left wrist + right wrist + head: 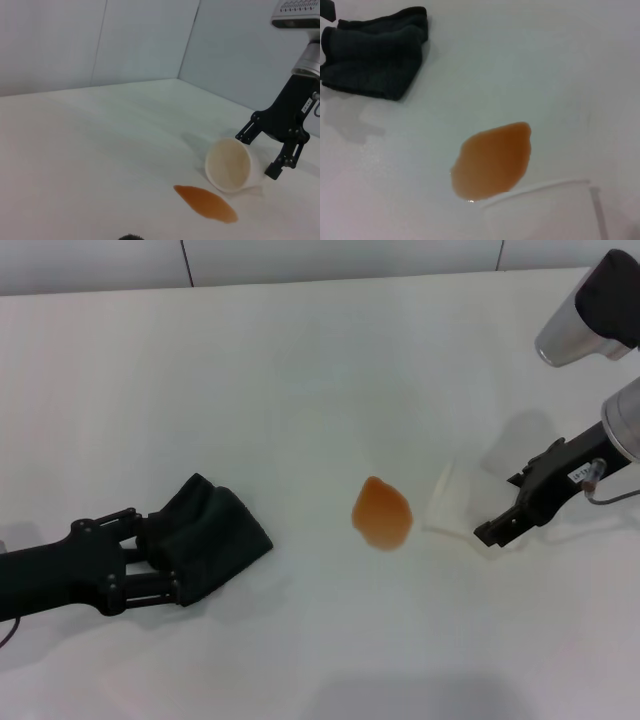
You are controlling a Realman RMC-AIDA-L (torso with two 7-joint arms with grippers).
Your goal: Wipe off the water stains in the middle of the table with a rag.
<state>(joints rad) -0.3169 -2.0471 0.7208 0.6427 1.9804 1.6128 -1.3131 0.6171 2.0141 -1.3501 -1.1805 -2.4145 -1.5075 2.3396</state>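
right now, on your left side of the large plain white table [300,370], the left gripper [168,562] lies low with its black jointed fingers [112,525] reaching into the near edge of the thick black rag [215,530]. you can see the fingers spread along the cloth's bunchy folds and touching it, but they have not closed on it. the rag rests flat on the table, well apart from the spill.

look to the middle and you find the water stains [381,513], a single small orange translucent blotch with a rounded, uneven outline. in the right wrist view the same blotch [492,161] sits between the rag [375,52] and the pale rim of the cup [540,212], which lies just beside it.

on your right, the white cup [458,499] lies tipped on its side, its open mouth toward the blotch. the right gripper [497,532] hangs over the cup's far end; the left wrist view shows that gripper [277,165] with its jaws apart, one finger on either side of the cup [231,165], not pressing it. the orange stain [206,203] lies just beside the cup's mouth there.
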